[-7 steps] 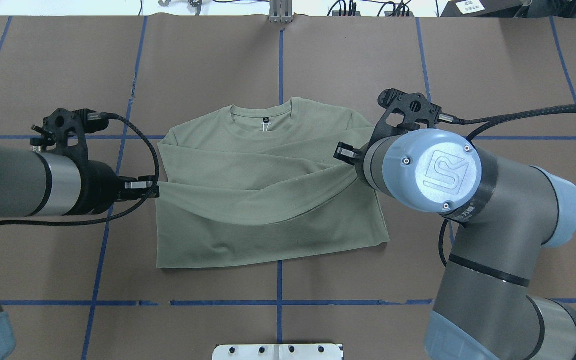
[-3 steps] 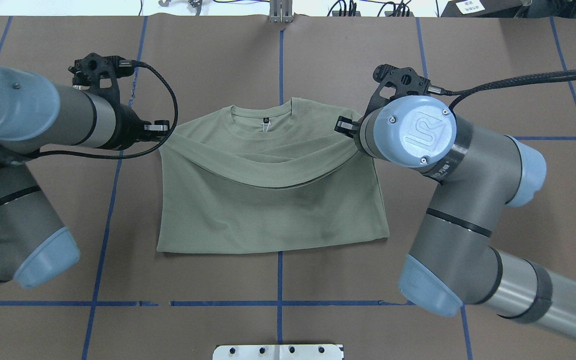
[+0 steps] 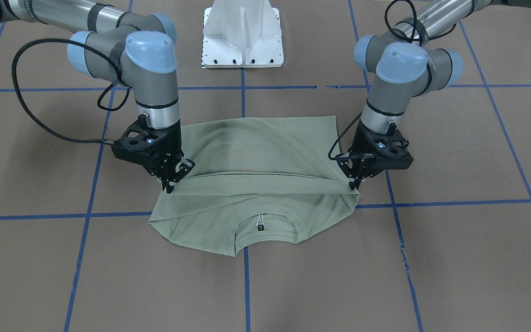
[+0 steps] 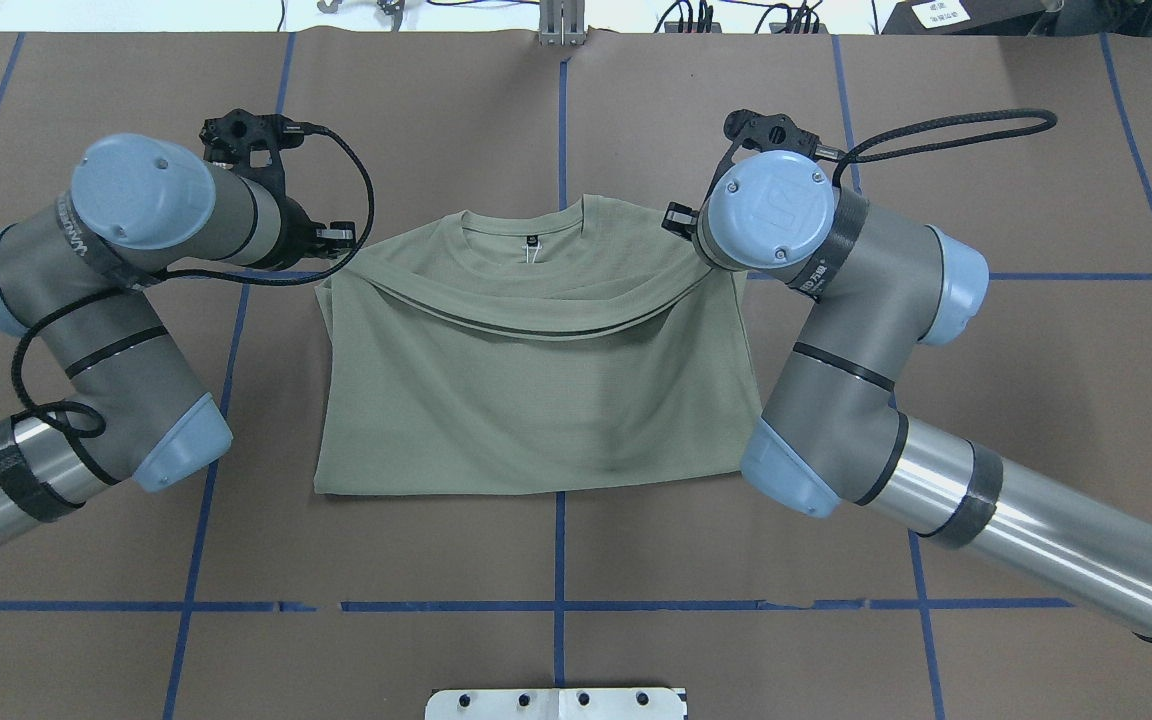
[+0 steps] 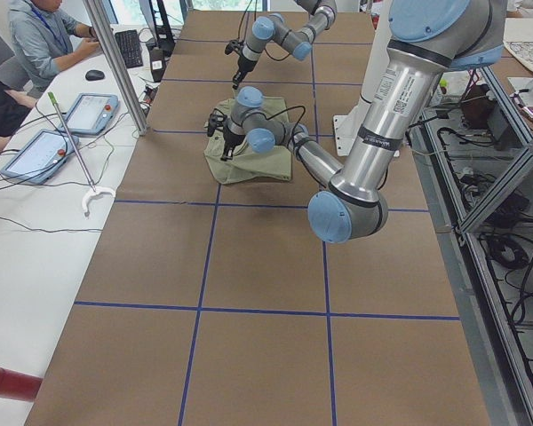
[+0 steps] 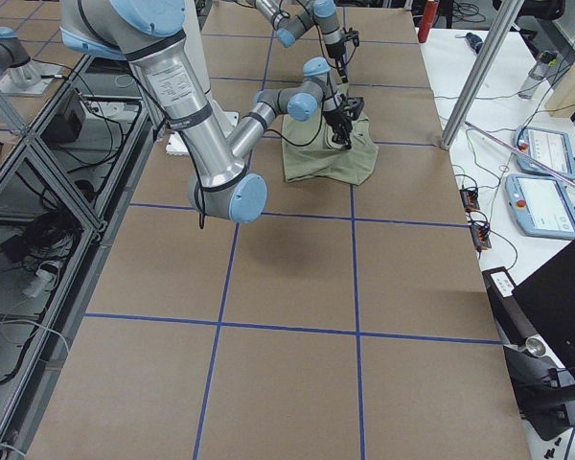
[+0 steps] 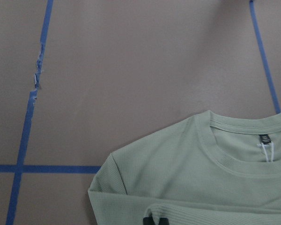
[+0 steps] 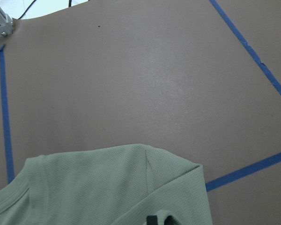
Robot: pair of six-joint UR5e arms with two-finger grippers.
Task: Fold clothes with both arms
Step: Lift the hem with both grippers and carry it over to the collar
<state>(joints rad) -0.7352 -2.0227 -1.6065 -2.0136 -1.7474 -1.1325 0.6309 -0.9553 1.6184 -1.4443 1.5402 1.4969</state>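
The pale green shirt (image 4: 536, 400) lies on the brown table with its collar and dark neck label (image 4: 531, 240) at the far side. Its near half is doubled over toward the collar, and the carried edge sags between the two arms. My left gripper (image 3: 353, 186) is shut on one end of that edge, my right gripper (image 3: 169, 186) on the other. Seen from overhead, the left gripper (image 4: 348, 243) sits at the shirt's left shoulder, while the right wrist hides the right fingers. Each wrist view shows dark fingertips (image 7: 154, 220) (image 8: 158, 220) pinching cloth at the bottom edge.
A white pedestal base (image 3: 242, 32) stands behind the shirt on the robot's side. Blue tape lines (image 4: 558, 130) grid the brown tabletop. A metal bracket (image 4: 561, 25) sits at the far edge. People sit at a side desk with tablets (image 5: 89, 111) beyond the table.
Both grippers have carried the shirt's doubled edge away from the robot, from mid-chest up to just below the collar. The folded layer now covers more of the shirt.
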